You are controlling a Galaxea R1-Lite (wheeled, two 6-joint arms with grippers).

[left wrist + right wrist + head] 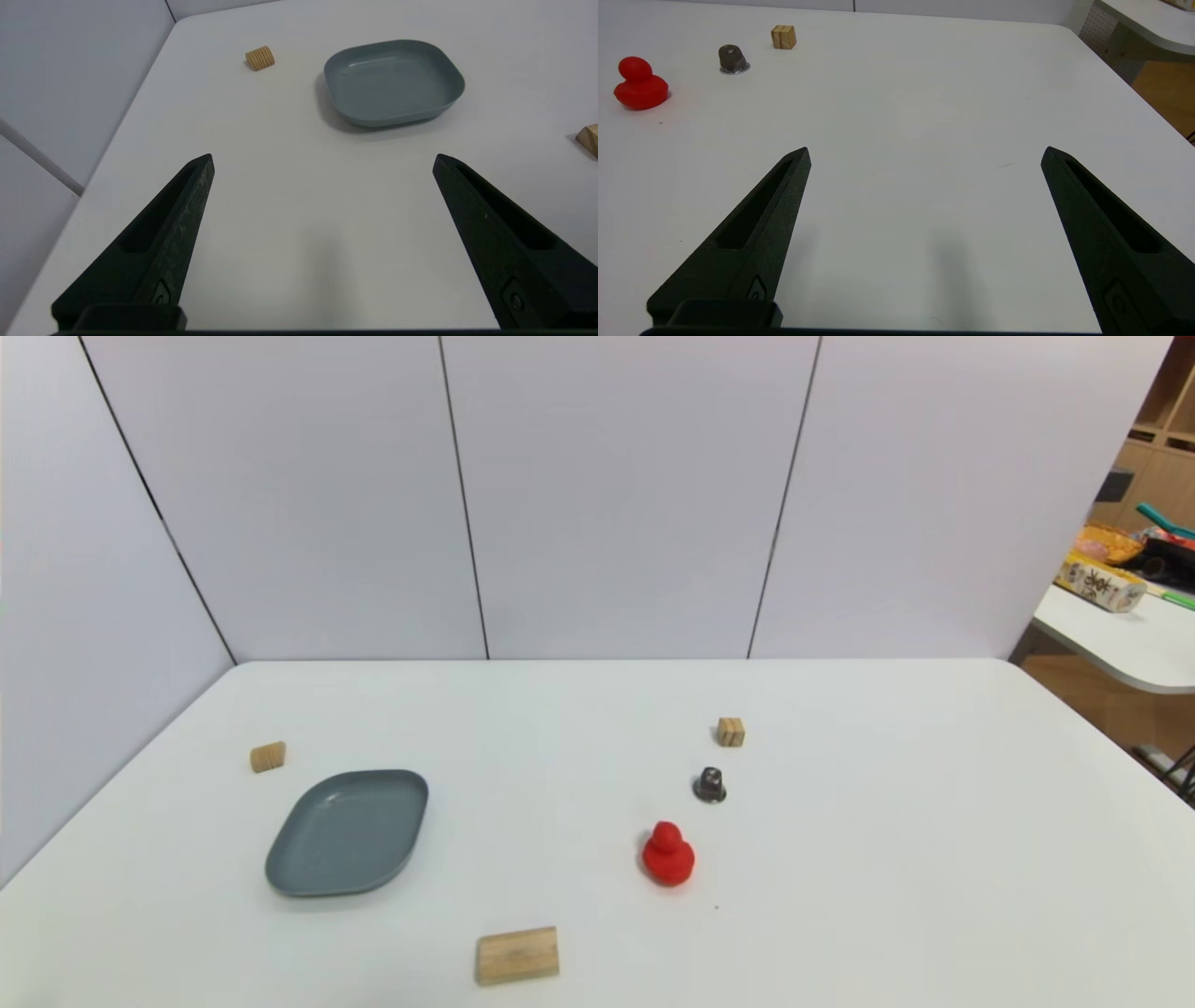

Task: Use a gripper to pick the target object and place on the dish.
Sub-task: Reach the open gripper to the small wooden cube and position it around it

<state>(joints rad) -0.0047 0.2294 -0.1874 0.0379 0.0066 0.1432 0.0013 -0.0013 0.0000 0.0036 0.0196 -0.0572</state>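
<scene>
The left claw [323, 161] is held wide open above the near left part of the worktop [840, 915], with nothing between its tips. The right claw [928, 154] is likewise spread wide and empty over the right part. Beyond the left claw the blue-grey dish [347, 833] is seen, with a ridged wooden piece [268, 757] near its far left side. The rectangular wooden block [518, 956] is placed to the right of the left claw.

Ahead and to the left of the right claw, the small striped wooden cube [731, 732] is found upright on the worktop, off the dish. Nearer than the cube, a dark metallic capsule [710, 785] and a red knobbed object [667, 854] are passed in turn.

The worktop is white and is bordered by pale panels [616, 495] behind and at the left. A cluttered side table [1139, 639] is partly cut off at the right. Neither claw is shown in the head view; the block is cropped in the left wrist view.
</scene>
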